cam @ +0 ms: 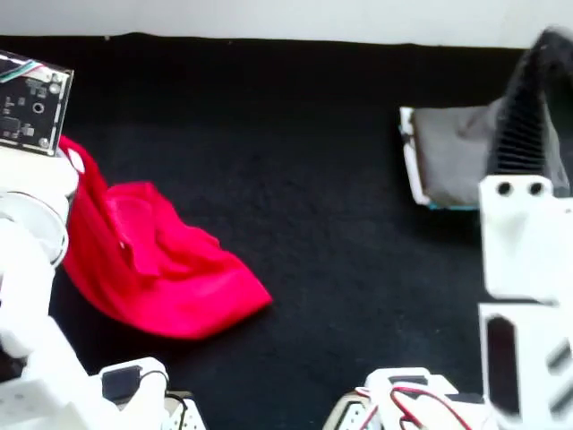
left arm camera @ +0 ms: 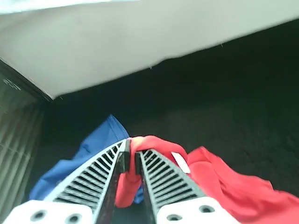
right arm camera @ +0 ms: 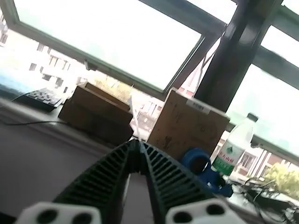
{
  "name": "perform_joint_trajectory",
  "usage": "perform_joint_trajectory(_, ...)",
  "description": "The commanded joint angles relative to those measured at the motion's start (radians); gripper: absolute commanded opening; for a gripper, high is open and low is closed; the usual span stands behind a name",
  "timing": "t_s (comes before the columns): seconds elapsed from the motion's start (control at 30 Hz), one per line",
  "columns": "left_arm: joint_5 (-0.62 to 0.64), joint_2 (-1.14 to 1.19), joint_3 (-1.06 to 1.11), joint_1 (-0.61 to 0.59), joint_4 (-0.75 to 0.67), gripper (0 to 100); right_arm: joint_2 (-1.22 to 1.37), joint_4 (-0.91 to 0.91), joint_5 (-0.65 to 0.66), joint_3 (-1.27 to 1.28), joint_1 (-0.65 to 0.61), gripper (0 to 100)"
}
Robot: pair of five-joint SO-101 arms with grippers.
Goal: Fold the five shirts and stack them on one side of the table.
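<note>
- My left gripper is pinching a fold of the red shirt — soft, crumpled cloth, lifted at the table's left edge and trailing down into a heap.
- A blue shirt lies rumpled just beyond that gripper.
- The middle of the black, matte table is open, back to its straight far edge under a white wall.
- Near the right edge lies a flat, squared grey folded shirt.
- My right gripper — ribbed, tips pressed together on nothing — points up above it.
</note>
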Motion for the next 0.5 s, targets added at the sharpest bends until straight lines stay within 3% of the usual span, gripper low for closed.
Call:
perform_joint_trajectory(0.0, 0.002, -0.002, 0.102, -0.007, -0.003, 1, 0.059, 0.171, -0.17, 0.136, -0.038, 0.9)
perform_joint_trajectory(0.2, 0.0, -0.002, 0.341, -0.012, -0.041, 1, 0.205, 0.268, -0.275, 0.55, -0.189, 0.9)
perform_joint_trajectory(0.33, -0.044, 0.001, 0.46, -0.11, -0.106, 1, 0.334, 0.222, -0.298, 0.794, -0.338, 1.9)
perform_joint_trajectory(0.47, -0.087, -0.002, 0.559, -0.239, -0.163, 1, 0.467, 0.139, -0.298, 0.923, -0.476, 15.8)
